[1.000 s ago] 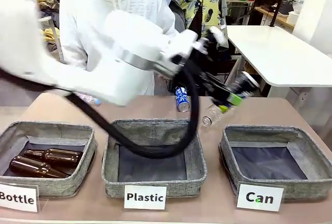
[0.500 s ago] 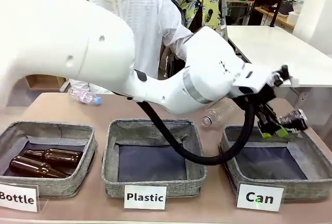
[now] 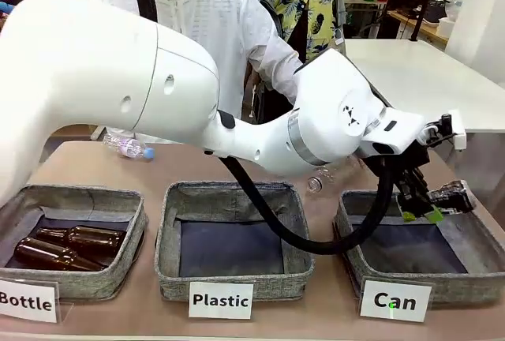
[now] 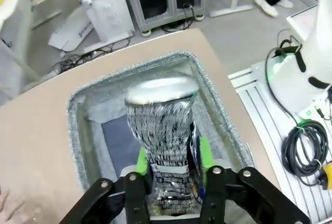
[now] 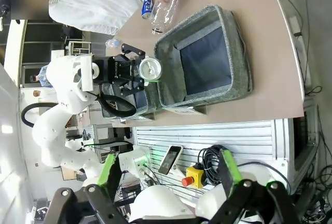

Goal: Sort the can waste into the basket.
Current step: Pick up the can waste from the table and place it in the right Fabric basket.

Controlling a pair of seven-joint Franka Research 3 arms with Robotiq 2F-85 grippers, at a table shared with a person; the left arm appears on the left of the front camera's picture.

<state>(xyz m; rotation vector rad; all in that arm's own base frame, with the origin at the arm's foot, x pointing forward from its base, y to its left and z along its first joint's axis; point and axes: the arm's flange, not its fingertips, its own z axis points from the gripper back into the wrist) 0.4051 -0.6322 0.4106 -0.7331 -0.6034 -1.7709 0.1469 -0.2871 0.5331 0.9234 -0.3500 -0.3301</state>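
Holding the dented dark metal can [image 4: 163,120] over the square grey fabric basket [image 3: 465,282] carded "Can", the left claw [image 4: 171,154] has one can nearly sorted, while the small blue can [image 5: 147,3] waits on the desk [image 3: 316,321] and the right claw [image 5: 167,172] gapes wide, empty.

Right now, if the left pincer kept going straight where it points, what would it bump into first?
Probably the dark floor of the square grey fabric basket carded "Can". The left pincer points down into it, holding the dark dented metal can; depth is unclear.
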